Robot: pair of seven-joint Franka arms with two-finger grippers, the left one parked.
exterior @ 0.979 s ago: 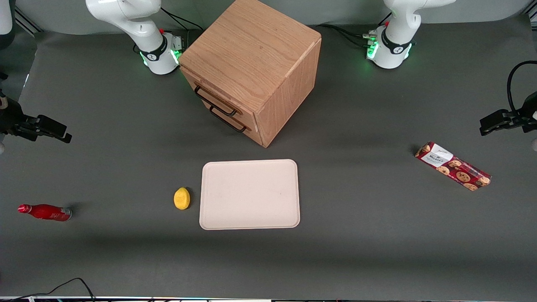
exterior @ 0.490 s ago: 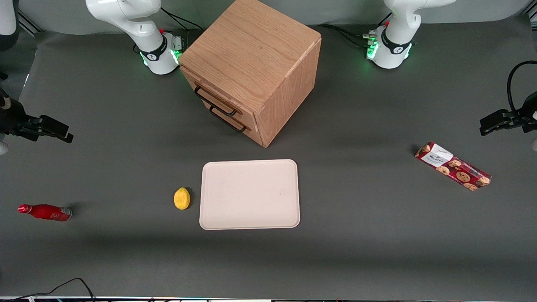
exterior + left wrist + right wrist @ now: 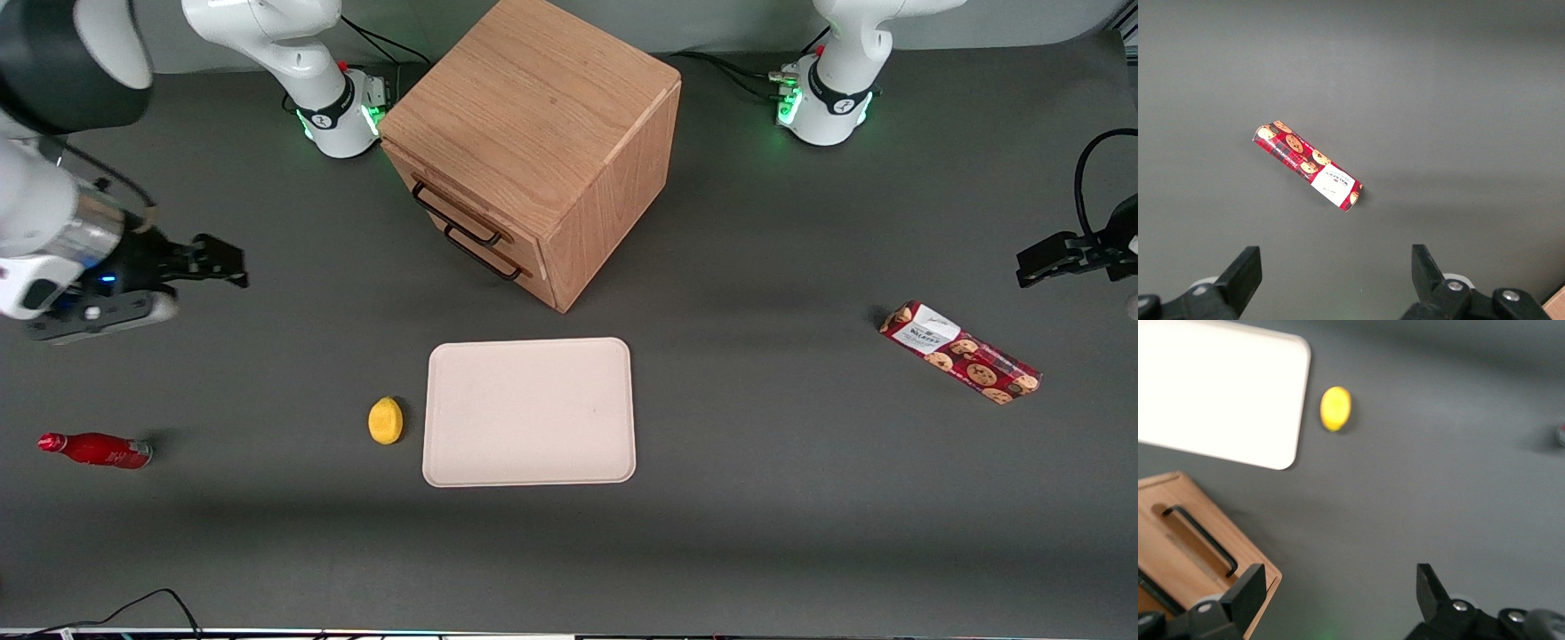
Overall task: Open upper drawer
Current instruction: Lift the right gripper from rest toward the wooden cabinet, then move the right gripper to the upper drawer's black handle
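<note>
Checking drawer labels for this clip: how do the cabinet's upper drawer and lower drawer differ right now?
The upper drawer sits directly under the cabinet top; the lower drawer sits beneath it, nearer the table. The upper handle looks longer than the lower handle. Both are shut, oak-fronted, with black bar handles. The gripper hangs apart from both, jaws open.

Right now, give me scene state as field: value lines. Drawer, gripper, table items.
upper drawer: closed, handle untouched
lower drawer: closed
gripper: open, empty, above bare table toward the working arm's end, apart from the cabinet
tray: nearer the front camera than the cabinet
lemon: beside tray
red bottle: lying down
cookie pack: parked arm's end
</note>
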